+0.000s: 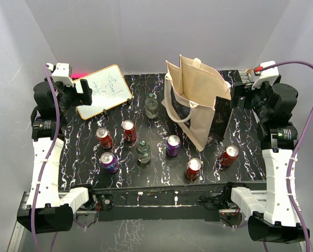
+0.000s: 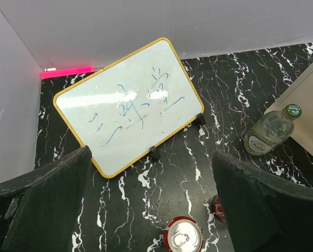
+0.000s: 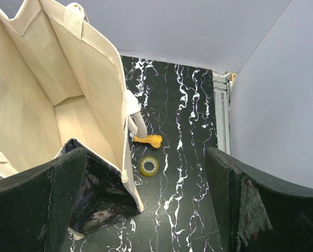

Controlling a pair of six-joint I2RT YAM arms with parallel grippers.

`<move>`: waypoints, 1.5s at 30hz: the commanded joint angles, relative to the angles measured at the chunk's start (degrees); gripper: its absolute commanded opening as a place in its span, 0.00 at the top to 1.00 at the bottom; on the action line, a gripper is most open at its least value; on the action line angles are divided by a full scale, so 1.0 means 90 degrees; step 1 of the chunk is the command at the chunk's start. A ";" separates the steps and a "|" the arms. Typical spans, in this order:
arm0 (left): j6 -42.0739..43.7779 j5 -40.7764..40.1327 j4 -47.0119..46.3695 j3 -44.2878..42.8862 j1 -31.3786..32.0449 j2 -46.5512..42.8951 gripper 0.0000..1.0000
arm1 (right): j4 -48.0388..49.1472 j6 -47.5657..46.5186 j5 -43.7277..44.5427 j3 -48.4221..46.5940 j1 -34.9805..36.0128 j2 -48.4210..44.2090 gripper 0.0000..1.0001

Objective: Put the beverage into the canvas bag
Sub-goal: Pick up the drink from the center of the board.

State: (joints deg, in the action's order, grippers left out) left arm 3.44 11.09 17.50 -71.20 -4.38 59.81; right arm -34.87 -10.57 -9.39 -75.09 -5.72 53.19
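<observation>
Beige and upright at one o'clock on the black marbled table (image 1: 162,181): the canvas bag (image 1: 198,97), mouth gaping upward to take a drop from above. No drink visible inside. Six cans (image 1: 128,130) and two bottles (image 1: 143,152) standing loose, none held; closest to the bag, the purple can (image 1: 173,145) at its seven o'clock. Left gripper (image 2: 151,205) spread fully wide, empty, raised near the whiteboard (image 2: 127,107) at ten o'clock. Right gripper (image 3: 146,205) equally wide, empty, poised at the bag's three o'clock side. Probably parked clear before a first reach.
</observation>
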 commanded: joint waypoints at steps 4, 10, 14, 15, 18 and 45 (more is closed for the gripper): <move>0.0003 0.0216 -0.0195 0.0012 -0.0041 -0.0182 0.03 | 0.0526 -0.0085 -0.0008 0.0093 0.0029 -0.0114 0.02; -0.0028 0.0329 -0.0314 0.0090 -0.0047 -0.0242 0.03 | 0.0509 -0.0093 -0.0032 0.0064 0.0026 -0.0102 0.02; -0.0043 0.0540 -0.0353 0.0188 -0.0042 -0.0263 0.03 | 0.0391 -0.0135 -0.0086 -0.0010 0.0025 -0.0081 0.02; -0.0041 0.0600 -0.0360 0.0211 -0.0041 -0.0267 0.03 | 0.0340 -0.0150 -0.0124 -0.0027 0.0023 -0.0080 0.02; -0.0070 0.1106 -0.0310 0.0212 -0.0041 -0.0306 0.03 | 0.0164 -0.0266 -0.0177 -0.0020 0.0025 -0.0123 0.02; 0.0376 0.2028 -0.0430 0.0630 -0.0046 -0.0086 0.03 | -0.2704 -0.2662 -0.0180 0.2366 -0.0010 -0.1188 0.02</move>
State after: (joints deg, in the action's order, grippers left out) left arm 5.82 27.70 15.16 -65.89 -4.40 59.86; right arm -56.58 -30.06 -12.29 -55.35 -5.74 44.21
